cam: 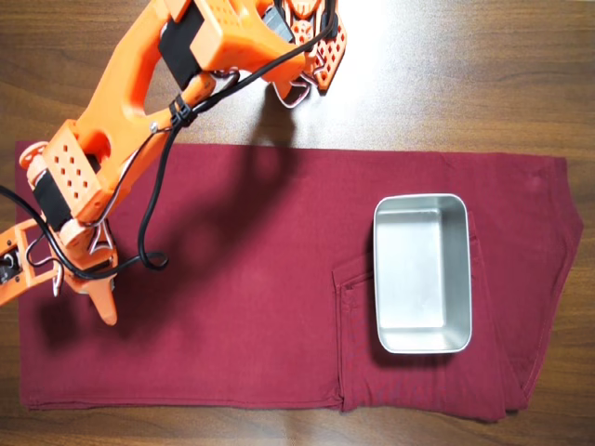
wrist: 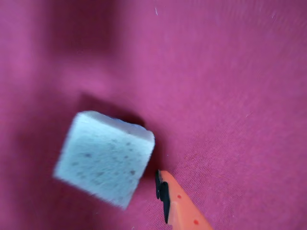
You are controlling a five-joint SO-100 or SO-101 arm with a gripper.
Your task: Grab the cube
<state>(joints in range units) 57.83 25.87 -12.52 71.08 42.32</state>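
no text, label, brand, number or sign can be read in either view.

The cube [wrist: 104, 157] in the wrist view is showing a pale, matt, foam-like surface, rough and pitted with small dark specks. The cloth [cam: 260, 307] under it is looking like a woven maroon fabric, matt, with fine threads visible in the wrist view and seams and folds at about 4 o'clock in the overhead view. The tray [cam: 422, 351] is gleaming as smooth brushed metal with a soft sheen. The table [cam: 483, 74] is showing dark wood grain with a slight gloss. The arm [cam: 139, 84] is appearing as orange matt plastic, and the gripper finger [wrist: 184, 206] is carrying a black pad on its inner edge.
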